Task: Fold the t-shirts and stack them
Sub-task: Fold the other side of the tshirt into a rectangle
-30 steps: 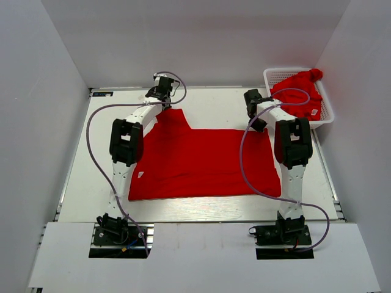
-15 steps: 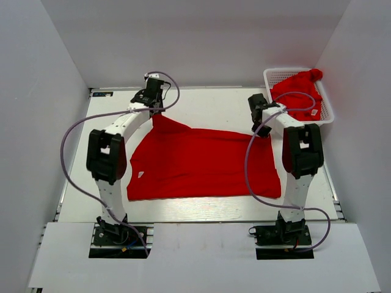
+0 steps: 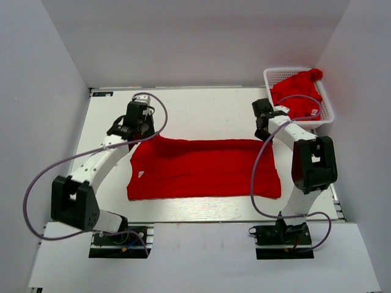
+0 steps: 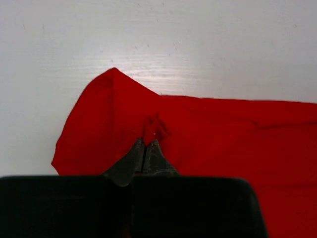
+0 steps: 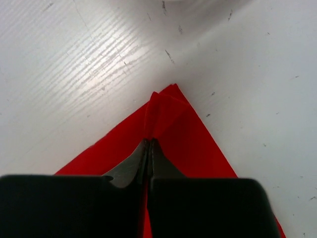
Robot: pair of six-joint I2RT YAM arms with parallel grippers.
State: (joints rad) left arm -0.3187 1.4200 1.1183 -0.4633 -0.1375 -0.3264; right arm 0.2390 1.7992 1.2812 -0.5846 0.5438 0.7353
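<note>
A red t-shirt (image 3: 201, 168) lies flat across the middle of the table, with a small white label (image 3: 141, 174) near its left edge. My left gripper (image 3: 139, 133) is shut on a pinch of cloth at the shirt's far left corner; the left wrist view shows the left gripper (image 4: 150, 142) closed on a small red tuft of the t-shirt (image 4: 223, 134). At the far right corner my right gripper (image 3: 263, 132) is shut on the cloth. In the right wrist view the right gripper (image 5: 149, 142) holds the pointed corner of the t-shirt (image 5: 188, 144). A second t-shirt (image 3: 299, 91) is bunched in the basket.
The white lattice basket (image 3: 278, 74) stands at the table's back right corner, just behind my right gripper. White walls enclose the table on three sides. Bare white tabletop (image 3: 208, 113) lies beyond the shirt's far edge.
Both grippers have drawn the shirt's far edge toward the near side. The raised far left flap has been drawn in, and the shirt is now a narrower band. The left arm has swung out leftward.
</note>
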